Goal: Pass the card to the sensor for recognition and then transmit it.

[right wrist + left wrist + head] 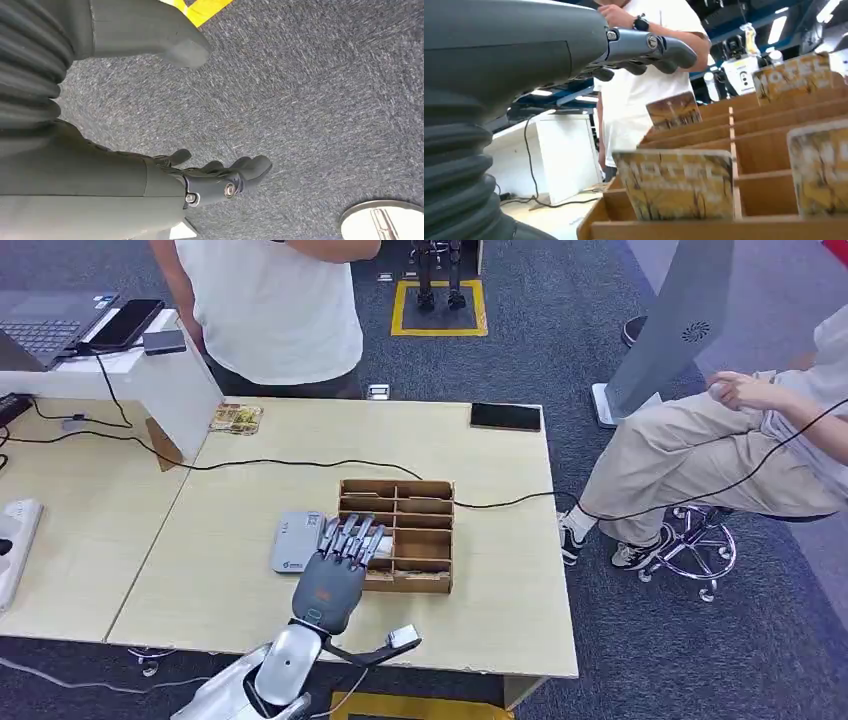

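**Left hand poised over the card box**

The fingers [352, 538] of the left hand [333, 575] are spread, holding nothing, above the box's [398, 533] near-left corner. The nearest card [676, 184] stands on edge in the box's front slot, long axis level, face toward the hand. It looks thin, stiff, light and probably slick; I'd pinch its exposed top edge. The right hand [215, 177] hangs over carpet, fingers loose, empty.
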Controlling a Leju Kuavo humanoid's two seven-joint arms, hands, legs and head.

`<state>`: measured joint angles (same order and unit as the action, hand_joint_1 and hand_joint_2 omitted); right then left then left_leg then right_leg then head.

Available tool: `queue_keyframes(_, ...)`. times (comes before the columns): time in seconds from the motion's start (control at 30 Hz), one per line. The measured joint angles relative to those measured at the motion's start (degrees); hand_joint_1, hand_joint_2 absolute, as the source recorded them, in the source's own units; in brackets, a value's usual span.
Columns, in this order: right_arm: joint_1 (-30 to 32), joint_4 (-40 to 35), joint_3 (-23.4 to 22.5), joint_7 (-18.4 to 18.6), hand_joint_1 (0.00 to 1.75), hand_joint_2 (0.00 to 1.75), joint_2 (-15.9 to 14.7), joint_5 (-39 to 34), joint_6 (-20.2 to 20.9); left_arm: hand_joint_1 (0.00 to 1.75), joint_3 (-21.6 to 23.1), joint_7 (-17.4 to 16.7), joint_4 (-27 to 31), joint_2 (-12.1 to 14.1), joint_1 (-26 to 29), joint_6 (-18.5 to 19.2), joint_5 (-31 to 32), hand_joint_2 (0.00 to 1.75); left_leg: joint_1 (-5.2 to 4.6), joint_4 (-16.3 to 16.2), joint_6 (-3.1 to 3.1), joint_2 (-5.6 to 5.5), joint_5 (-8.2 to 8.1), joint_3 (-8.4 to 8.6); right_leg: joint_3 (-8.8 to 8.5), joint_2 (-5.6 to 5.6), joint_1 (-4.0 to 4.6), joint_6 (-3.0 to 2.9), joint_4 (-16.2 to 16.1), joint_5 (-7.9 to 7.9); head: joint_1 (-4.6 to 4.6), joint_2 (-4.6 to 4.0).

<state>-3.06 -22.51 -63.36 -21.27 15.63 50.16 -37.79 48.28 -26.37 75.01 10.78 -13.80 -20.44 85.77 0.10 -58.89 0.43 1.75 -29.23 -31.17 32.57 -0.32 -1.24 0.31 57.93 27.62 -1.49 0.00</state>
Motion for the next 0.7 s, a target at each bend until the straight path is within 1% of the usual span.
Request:
queue_keyframes(0.13, 0.0, 0.0, 0.0, 0.0, 0.0, 1.75, 0.0, 0.1, 0.0, 0.0, 0.0, 2.6, -0.9, -0.1, 0.0, 0.5, 0.0, 1.75, 0.0, 0.0, 0.0, 0.0, 0.0, 0.0, 0.0, 0.0, 0.0, 0.0, 0.0, 0.0, -0.02, 0.0)
queue_keyframes(0.33, 0.0, 0.0, 0.0, 0.0, 0.0, 1.75, 0.0, 0.1, 0.0, 0.0, 0.0, 4.4, -1.2, -0.1, 0.1, 0.5, 0.0, 1.75, 0.0, 0.0, 0.0, 0.0, 0.0, 0.0, 0.0, 0.0, 0.0, 0.0, 0.0, 0.0, -0.02, 0.0)
queue_keyframes(0.6, 0.0, 0.0, 0.0, 0.0, 0.0, 1.75, 0.0, 0.2, 0.0, 0.0, 0.0, 4.4, -1.2, -0.1, 0.4, 0.4, 0.0, 1.75, 0.0, 0.0, 0.0, 0.0, 0.0, -0.01, 0.0, 0.0, 0.0, 0.0, 0.0, 0.0, 0.0, 0.0)
queue_keyframes(0.63, 0.0, 0.0, 0.0, 0.0, 0.0, 1.75, 0.0, 0.3, 0.0, 0.98, 0.0, 4.2, -1.2, 0.0, 0.4, 0.0, 0.0, 1.75, 0.0, 0.0, 0.0, 0.0, 0.0, -0.01, 0.0, 0.0, 0.0, 0.0, 0.0, 0.0, 0.0, 0.0)
queue_keyframes(0.67, 0.0, 0.0, 0.0, -0.1, 0.0, 1.75, 0.0, 0.4, 0.0, 1.75, 0.0, 3.8, -1.2, 0.0, 0.4, -0.3, 0.0, 1.75, 0.0, 0.0, 0.0, 0.0, 0.0, 0.0, 0.0, 0.0, 0.0, 0.0, 0.0, 0.0, 0.0, 0.0)
queue_keyframes(0.7, 0.0, 0.0, 0.0, -0.1, 0.0, 1.75, 0.0, 0.5, 0.0, 1.75, 0.0, 3.7, -1.2, -0.1, 0.4, -0.7, 0.0, 1.75, 0.0, 0.0, 0.0, 0.0, 0.0, -0.01, 0.0, 0.0, 0.0, 0.0, 0.0, 0.0, -0.02, 0.0)
